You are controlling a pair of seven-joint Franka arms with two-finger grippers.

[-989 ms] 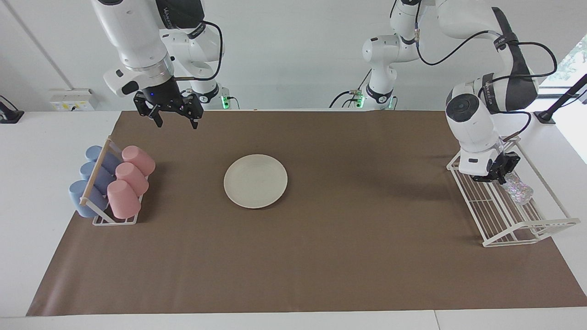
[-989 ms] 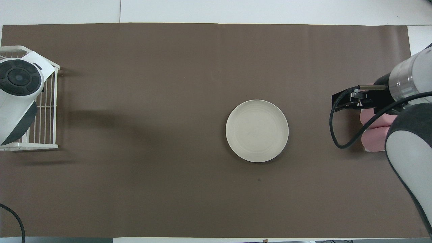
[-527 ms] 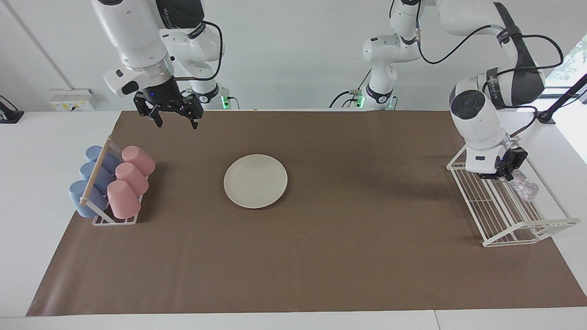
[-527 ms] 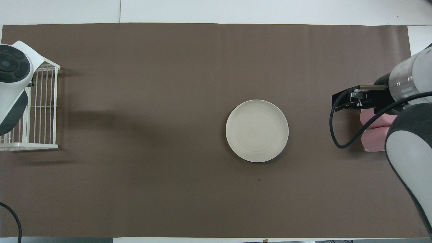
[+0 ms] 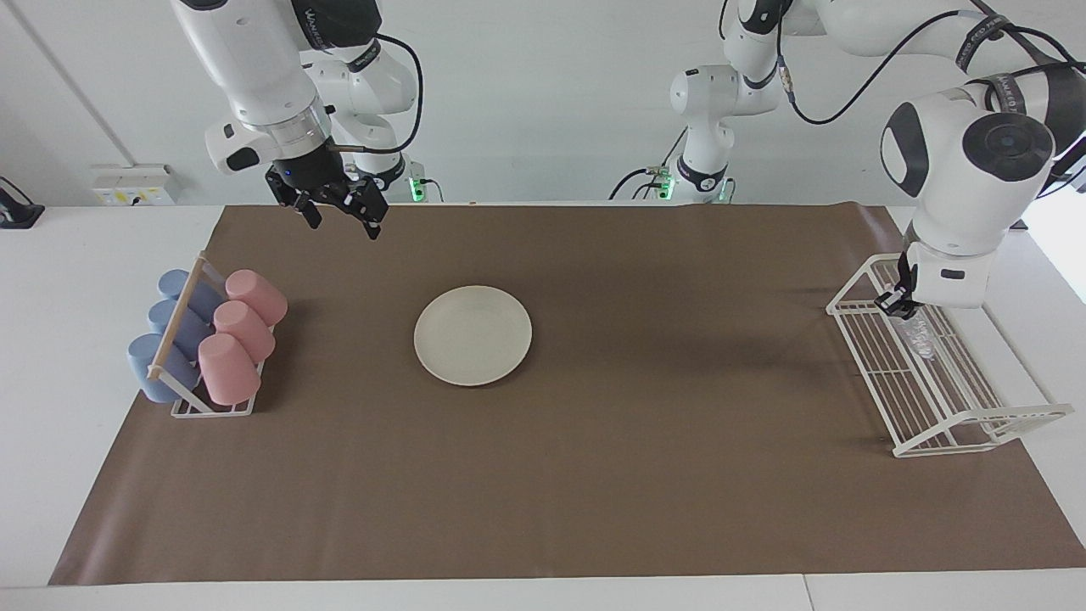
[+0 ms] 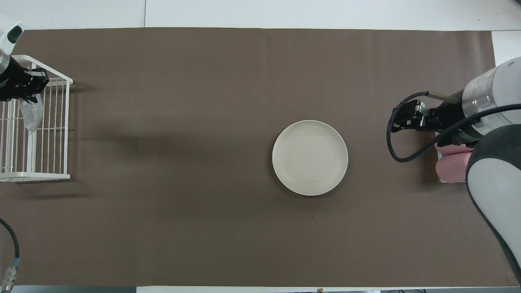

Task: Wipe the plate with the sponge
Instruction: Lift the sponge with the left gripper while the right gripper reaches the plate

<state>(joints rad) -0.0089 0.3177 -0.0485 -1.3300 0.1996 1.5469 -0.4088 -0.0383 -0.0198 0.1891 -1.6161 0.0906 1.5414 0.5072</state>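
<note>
We see our left gripper (image 5: 904, 307) clamped on the sponge (image 5: 920, 338), dangling it over the wire rack (image 5: 950, 424) for carrying to the plate (image 5: 473, 335), while our right gripper (image 5: 338, 210) waits wide open above the mat (image 5: 594, 475).

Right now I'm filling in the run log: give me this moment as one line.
left gripper: shut on sponge, raised over wire rack | right gripper: open, waiting near cup rack | plate: bare, unwiped

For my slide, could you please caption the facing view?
Left gripper lifts sponge from wire rack; plate waits mid-table.
</note>
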